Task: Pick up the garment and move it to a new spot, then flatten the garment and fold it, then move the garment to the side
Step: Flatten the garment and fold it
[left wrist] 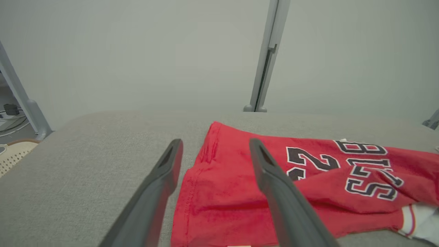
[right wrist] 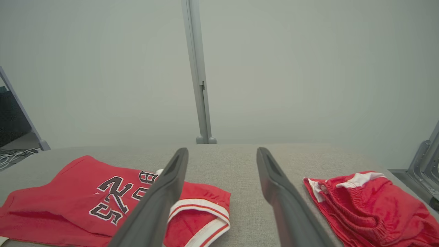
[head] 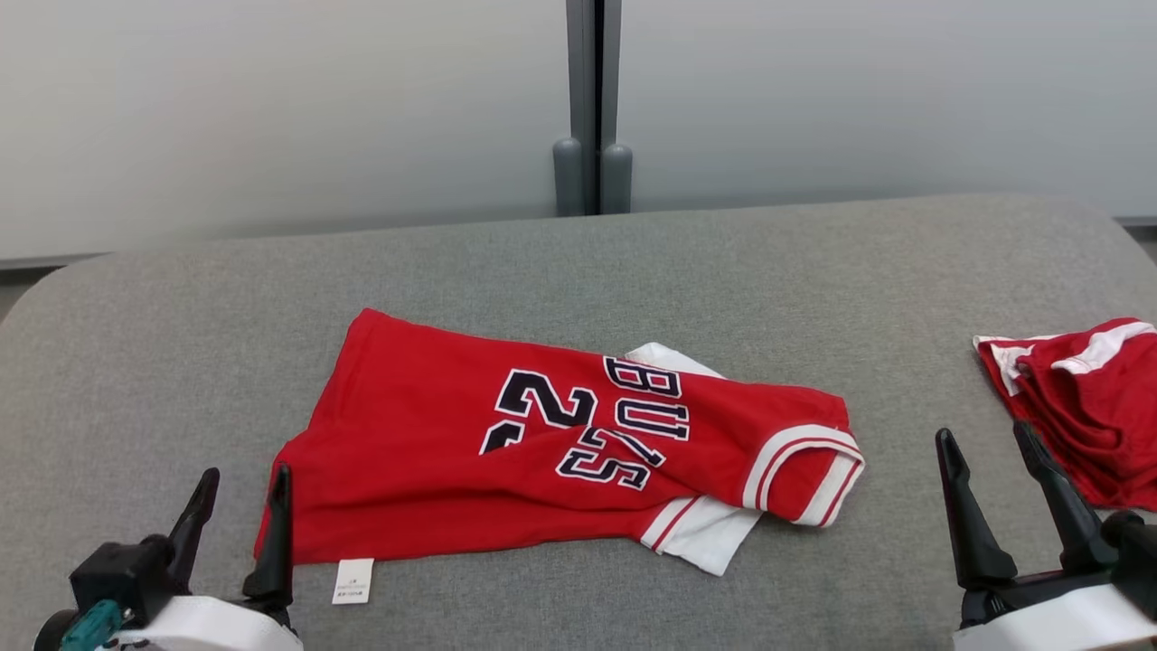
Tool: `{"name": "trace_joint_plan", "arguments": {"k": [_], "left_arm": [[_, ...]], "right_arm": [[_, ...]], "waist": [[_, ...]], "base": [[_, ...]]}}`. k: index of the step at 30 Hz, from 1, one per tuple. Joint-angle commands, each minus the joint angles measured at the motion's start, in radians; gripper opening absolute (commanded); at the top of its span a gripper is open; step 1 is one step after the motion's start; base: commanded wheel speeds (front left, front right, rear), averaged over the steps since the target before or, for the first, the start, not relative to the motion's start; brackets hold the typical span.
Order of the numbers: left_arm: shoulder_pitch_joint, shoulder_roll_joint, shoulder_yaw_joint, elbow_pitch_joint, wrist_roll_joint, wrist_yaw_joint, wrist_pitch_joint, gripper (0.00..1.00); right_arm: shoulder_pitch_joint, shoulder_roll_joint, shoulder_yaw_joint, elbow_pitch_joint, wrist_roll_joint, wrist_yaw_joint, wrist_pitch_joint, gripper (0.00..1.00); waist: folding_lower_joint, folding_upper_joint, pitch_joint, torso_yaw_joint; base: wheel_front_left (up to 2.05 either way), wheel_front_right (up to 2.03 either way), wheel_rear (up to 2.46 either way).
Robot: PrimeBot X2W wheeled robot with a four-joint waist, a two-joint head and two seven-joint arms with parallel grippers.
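Note:
The garment (head: 551, 452) is a red jersey with dark lettering and white trim, lying folded over itself in the middle of the grey padded table (head: 578, 271). It shows again in the left wrist view, garment (left wrist: 291, 185), and in the right wrist view, garment (right wrist: 85, 199). My left gripper (head: 242, 493) stands open at the lower left, just off the jersey's near left corner, holding nothing. My right gripper (head: 987, 448) stands open at the lower right, apart from the jersey, with nothing between its fingers.
A second red piece of clothing with white trim (head: 1085, 398) lies bunched at the table's right edge, close beside my right gripper; it also appears as red cloth (right wrist: 370, 206). A grey post (head: 592, 108) rises behind the table against pale panels.

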Motion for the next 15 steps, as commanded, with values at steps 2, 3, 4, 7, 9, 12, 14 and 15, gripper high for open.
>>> {"name": "trace_joint_plan", "arguments": {"k": [2,3,4,7,9,12,14,15], "left_arm": [[-0.051,-0.004,-0.004,0.081,-0.024,-0.032,-0.001,1.0],[-0.072,-0.007,-0.008,0.126,-0.033,-0.046,0.004,1.0],[-0.089,-0.012,-0.014,0.17,-0.041,-0.062,0.008,1.0],[-0.136,-0.025,-0.02,0.319,-0.073,-0.103,0.013,1.0],[-0.166,-0.026,-0.017,0.402,-0.08,-0.124,-0.001,1.0],[-0.192,-0.036,-0.022,0.51,-0.098,-0.152,0.006,1.0],[-0.213,-0.038,-0.032,0.563,-0.106,-0.176,0.01,0.72],[-0.221,-0.041,-0.039,0.583,-0.11,-0.187,0.012,0.15]], "right_arm": [[-0.022,0.001,0.003,-0.006,-0.009,0.0,0.001,1.0],[-0.03,0.002,0.004,-0.007,-0.011,0.0,0.0,1.0],[-0.036,0.003,0.007,-0.004,-0.014,0.0,0.0,1.0],[-0.051,0.008,0.016,0.007,-0.017,0.0,-0.006,1.0],[-0.058,0.012,0.02,0.016,-0.016,0.0,-0.009,1.0],[-0.059,0.016,0.02,0.029,-0.011,0.0,-0.016,1.0],[-0.06,0.016,0.022,0.042,-0.007,0.0,-0.019,1.0],[-0.059,0.016,0.024,0.048,-0.006,0.0,-0.017,1.0]], "waist": [[0.0,-0.0001,0.058,0.012],[0.0,-0.0001,0.075,0.013],[0.0,-0.0001,0.087,0.013],[0.0,-0.0001,0.115,0.008],[0.0,-0.0001,0.125,0.003],[0.0,-0.0001,0.132,0.0],[0.0,-0.0001,0.134,-0.003],[0.0,-0.0001,0.134,-0.004]], "base": [[0.0,0.0,0.0],[0.0,0.0,0.0],[0.0,0.0,0.0],[0.0,0.0,0.0],[0.0,0.0,0.0],[0.0,0.0,0.0],[0.0,0.0,0.0],[0.0,0.0,0.0]]}}
